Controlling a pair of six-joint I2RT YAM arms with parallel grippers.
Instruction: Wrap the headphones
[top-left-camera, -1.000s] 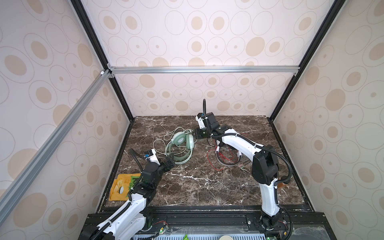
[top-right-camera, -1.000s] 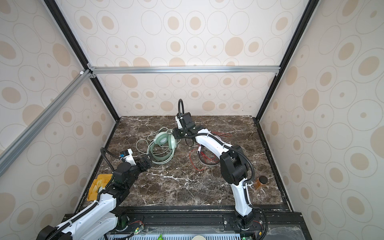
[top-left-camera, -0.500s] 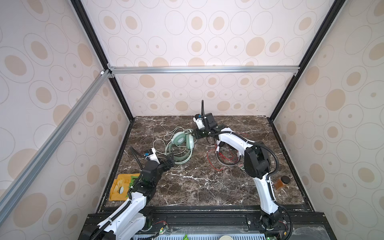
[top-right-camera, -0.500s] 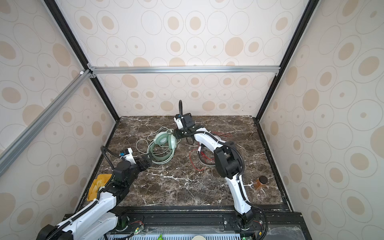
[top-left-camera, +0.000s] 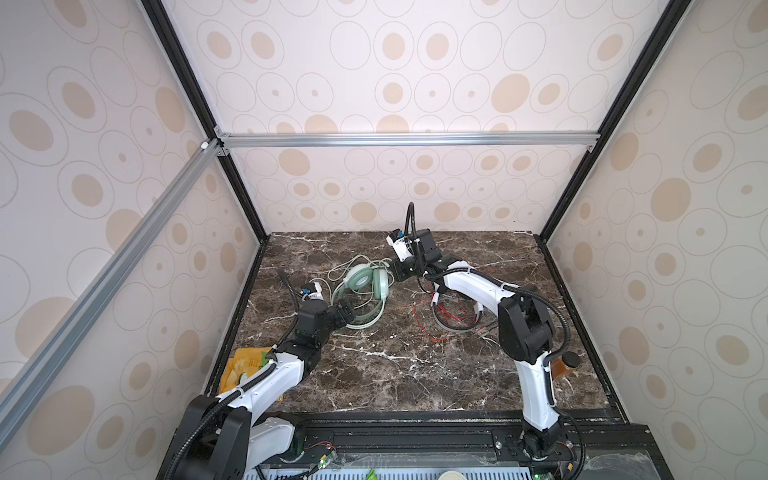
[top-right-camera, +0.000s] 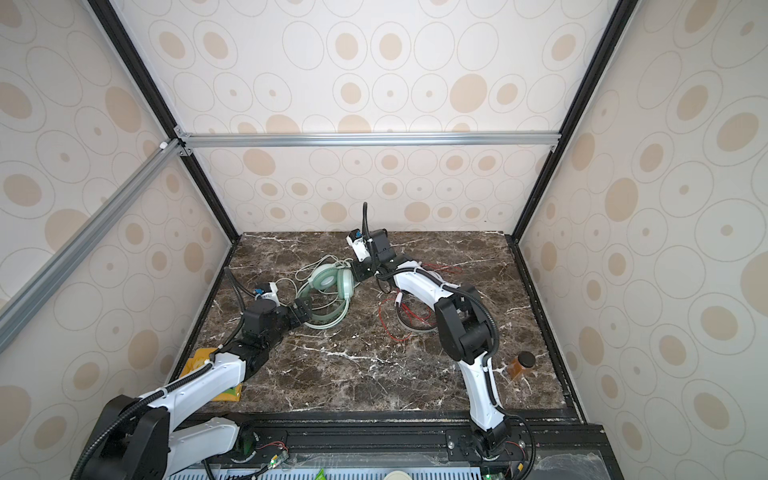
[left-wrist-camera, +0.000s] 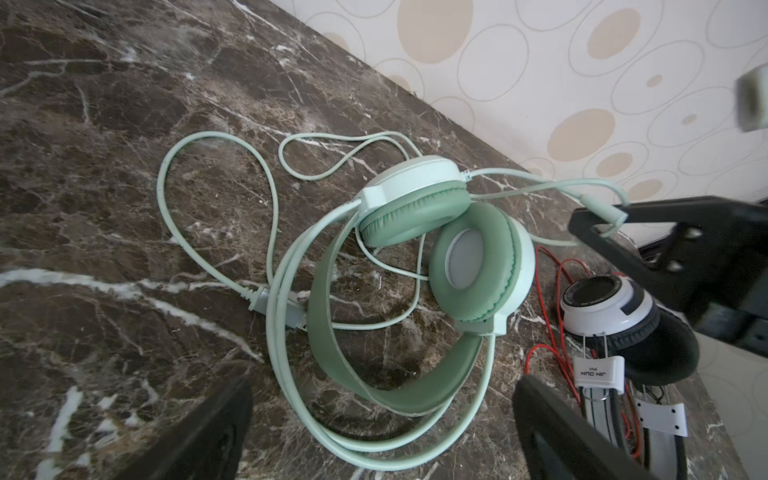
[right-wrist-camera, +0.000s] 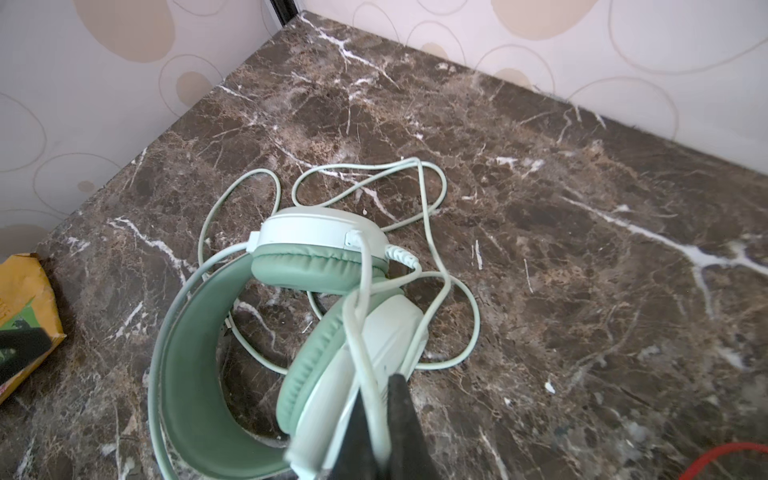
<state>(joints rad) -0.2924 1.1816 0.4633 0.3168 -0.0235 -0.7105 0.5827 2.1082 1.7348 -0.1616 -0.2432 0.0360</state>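
The green headphones (top-left-camera: 365, 286) lie left of centre on the far half of the table (top-left-camera: 395, 374), with the white-and-black pair (top-left-camera: 453, 320) just to their right. The left gripper (top-left-camera: 347, 313) is spread wide near the green headband. The right gripper (top-left-camera: 395, 270) is pinched on the green cord (right-wrist-camera: 361, 316). Wind the cord snugly round the cups, clear of the red cord (left-wrist-camera: 552, 299). There are two headphones, two cords and two grippers.

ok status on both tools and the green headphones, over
Right tool shut on the pale green cord of the mint green over-ear headphones. Left tool open, empty, near their headband. White-and-black headphones with red cord loose close alongside.
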